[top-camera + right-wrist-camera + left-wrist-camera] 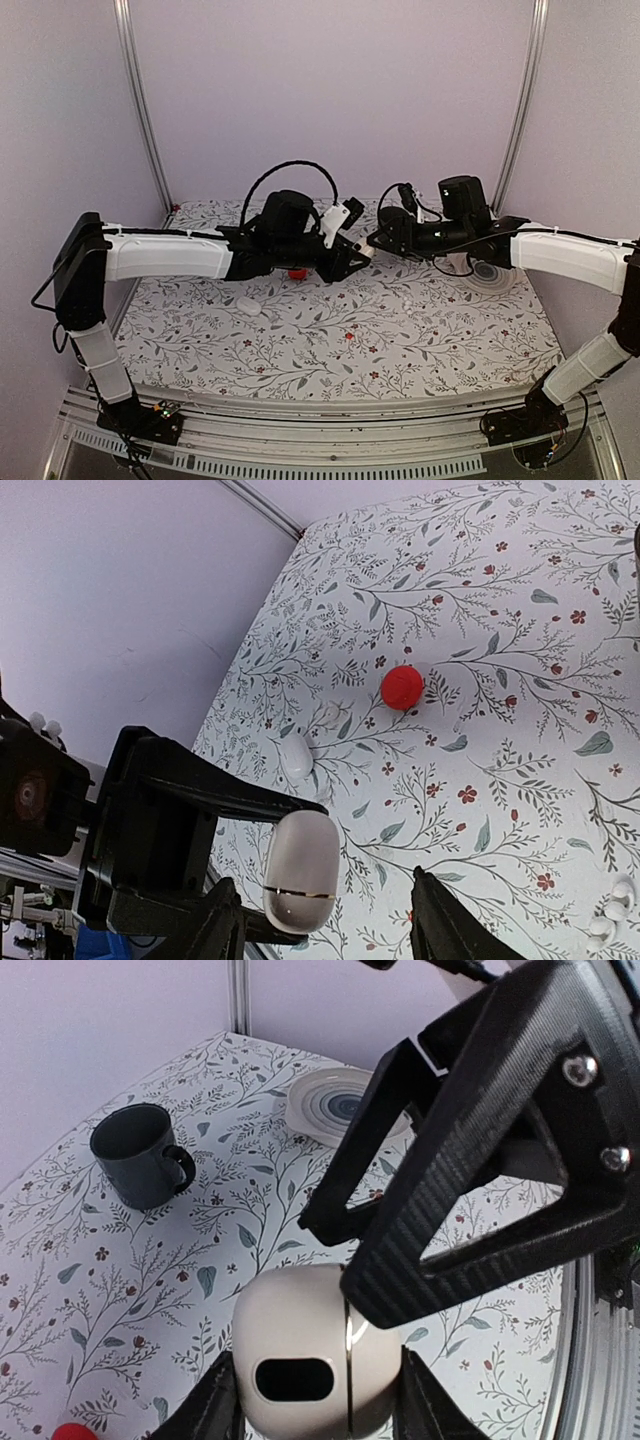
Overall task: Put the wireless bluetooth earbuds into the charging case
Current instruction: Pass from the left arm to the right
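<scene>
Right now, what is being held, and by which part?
The left claw clamps the charging case by its two ends; the right claw holds nothing.

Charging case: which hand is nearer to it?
Left. The left hand clamps the charging case between its fingers; the right hand sits open right beside it, contact unclear.

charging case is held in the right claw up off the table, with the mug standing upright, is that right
No: the left claw holds the charging case, as the left wrist view shows; the right claw is open beside it. The rest is right.
</scene>
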### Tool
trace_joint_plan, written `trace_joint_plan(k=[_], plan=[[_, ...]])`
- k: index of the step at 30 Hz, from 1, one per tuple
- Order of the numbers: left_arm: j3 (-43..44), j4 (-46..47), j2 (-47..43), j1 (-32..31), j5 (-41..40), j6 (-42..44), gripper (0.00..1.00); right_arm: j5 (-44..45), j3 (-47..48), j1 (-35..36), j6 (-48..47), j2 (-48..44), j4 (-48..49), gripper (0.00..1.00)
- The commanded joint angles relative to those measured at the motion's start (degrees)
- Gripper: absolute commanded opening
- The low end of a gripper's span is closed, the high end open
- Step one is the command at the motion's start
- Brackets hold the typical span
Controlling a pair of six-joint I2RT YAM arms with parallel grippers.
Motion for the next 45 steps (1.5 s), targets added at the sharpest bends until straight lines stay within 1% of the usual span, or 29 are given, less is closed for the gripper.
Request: trace_joint_plan(k=[1, 4, 8, 16, 19, 23, 26, 29, 31, 33, 36, 39, 42, 43, 45], plan=[[0.4, 2.8, -1.7, -1.4, -3.4, 3.0, 0.37, -2.5, 0.7, -0.1, 2.5, -0.7, 2.5, 0.55], [0.5, 3.3, -1.5, -2.0, -5.4, 3.0, 0.37, -4.1, 0.7, -0.1, 4.4, 0.3, 3.4, 0.48], [0.0, 4.3, -1.7, -2.3, -6.8, 2.8, 0.37, -5.3, 0.7, -0.1, 6.0, 0.5, 3.5, 0.43], [0.8, 4.5, -1.3, -2.5, -5.4, 3.0, 0.37, -6.2, 1.3, -0.1, 7.3, 2.0, 4.9, 0.42], [1.2, 4.3, -0.9, -2.6, -4.8, 2.6, 0.37, -6.7, 1.6, -0.1, 8.2, 3.0, 5.7, 0.39], [1.7, 3.9, -0.6, -2.6, -4.0, 2.3, 0.39, -6.7, 1.8, -0.1, 9.3, 3.3, 6.7, 0.33], [1.6, 4.1, -0.6, -2.6, -4.2, 2.3, 0.39, -6.9, 2.3, -0.1, 9.5, 3.4, 6.4, 0.25], [1.4, 4.5, -0.7, -2.6, -5.0, 2.2, 0.45, -6.2, 3.0, -0.1, 9.6, 3.3, 5.3, 0.12], [1.1, 5.0, -0.9, -2.6, -5.2, 2.3, 0.52, -5.8, 3.7, -0.1, 9.2, 3.2, 4.6, 0.06], [0.9, 5.6, -1.1, -2.6, -5.7, 2.3, 0.63, -5.5, 4.3, -0.1, 9.0, 3.1, 4.0, 0.04], [0.1, 7.1, -1.6, -2.6, -6.5, 2.7, 0.74, -5.3, 4.9, -0.1, 9.0, 2.8, 3.6, 0.04], [-1.8, 10.1, -2.5, -2.7, -7.8, 3.3, 0.80, -4.9, 5.4, -0.1, 8.8, 2.3, 3.1, 0.04], [-6.4, 16.9, -4.3, -2.8, -7.6, 5.6, 0.82, -3.9, 5.8, -0.2, 8.4, 1.6, 2.0, 0.04], [-10.5, 21.1, -5.5, -2.8, -7.5, 7.1, 0.82, -3.5, 6.1, -0.3, 8.2, 1.3, 1.6, 0.04], [-17.5, 32.9, -8.0, -3.1, -6.5, 11.2, 0.82, -3.1, 6.2, -0.6, 7.9, 0.8, 1.1, 0.04]])
